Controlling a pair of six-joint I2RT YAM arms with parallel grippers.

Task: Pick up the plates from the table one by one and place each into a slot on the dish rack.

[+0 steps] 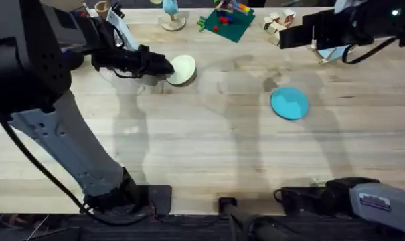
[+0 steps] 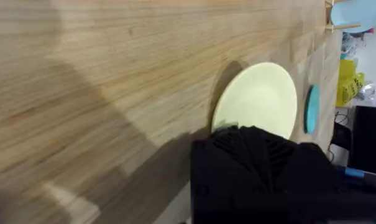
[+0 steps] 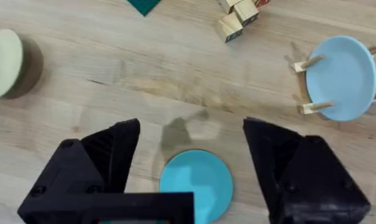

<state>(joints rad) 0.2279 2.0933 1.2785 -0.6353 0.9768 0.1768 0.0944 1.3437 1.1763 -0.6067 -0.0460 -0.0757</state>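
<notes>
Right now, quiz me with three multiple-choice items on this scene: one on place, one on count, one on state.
1. Where is the pale blue plate?
A. flat on the table
B. standing in the rack
C. in the right gripper

2. How many plates show in the right wrist view?
A. one
B. two
C. three

3. What is the left gripper doing?
A. shut on the cream plate
B. open above the teal plate
C. resting on the blocks

Key: 1 B, pegs of the rack hold it upright; 2 C, cream, teal and pale blue; 3 A, its fingers clamp the tilted plate's edge.
</notes>
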